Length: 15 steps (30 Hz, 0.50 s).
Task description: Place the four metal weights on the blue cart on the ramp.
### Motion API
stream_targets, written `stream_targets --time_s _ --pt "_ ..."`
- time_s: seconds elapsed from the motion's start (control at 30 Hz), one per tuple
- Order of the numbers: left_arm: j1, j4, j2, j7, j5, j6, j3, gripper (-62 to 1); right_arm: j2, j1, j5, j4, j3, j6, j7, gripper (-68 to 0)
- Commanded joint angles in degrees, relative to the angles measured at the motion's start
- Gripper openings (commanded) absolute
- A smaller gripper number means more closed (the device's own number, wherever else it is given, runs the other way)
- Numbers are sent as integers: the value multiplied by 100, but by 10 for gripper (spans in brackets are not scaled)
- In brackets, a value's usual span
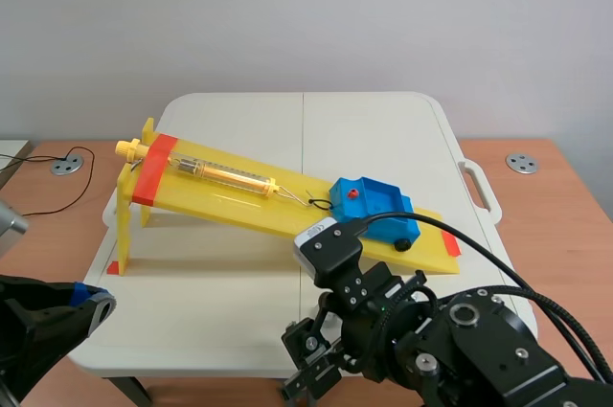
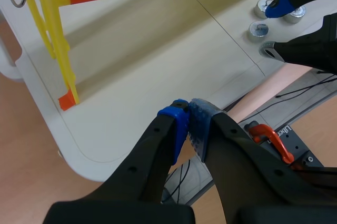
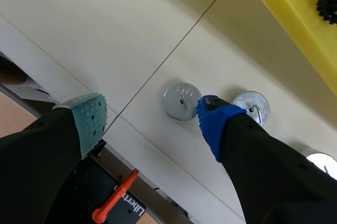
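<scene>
The blue cart (image 1: pixel 372 204) sits low on the yellow ramp (image 1: pixel 239 192), hooked to a spring scale. Four round metal weights lie on the white table near its front edge. My right gripper (image 3: pixel 150 110) is open over them: one weight (image 3: pixel 181 101) lies between its fingers, close to the blue pad (image 3: pixel 216 121). A second weight (image 3: pixel 251 107) lies just outside that finger and a third (image 3: pixel 322 163) farther along. In the scene view the right arm (image 1: pixel 450 330) hides the weights. My left gripper (image 2: pixel 187 124) is shut on nothing at the table's front left corner.
The ramp's yellow legs (image 2: pixel 60 50) stand ahead of the left gripper, with an orange tape mark at one foot. The table's front edge (image 3: pixel 63 71) runs close under the right gripper. A black cable (image 1: pixel 57 182) lies on the wooden surface at the left.
</scene>
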Motion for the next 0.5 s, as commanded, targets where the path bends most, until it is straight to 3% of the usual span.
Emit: stream_targets --time_s 0.0,0.27,0.47 --pt "-48 426 122 -446 -424 -179 -96 -569 -177 407 -4 350 46 -238 822 -310" --pt "-48 426 122 -448 -424 -179 -96 -569 -273 614 -33 -142 -85 -236 1034 -320" --pt "-48 426 122 -448 -424 -179 -96 -569 -271 752 -85 -382 -175 -238 1093 -379"
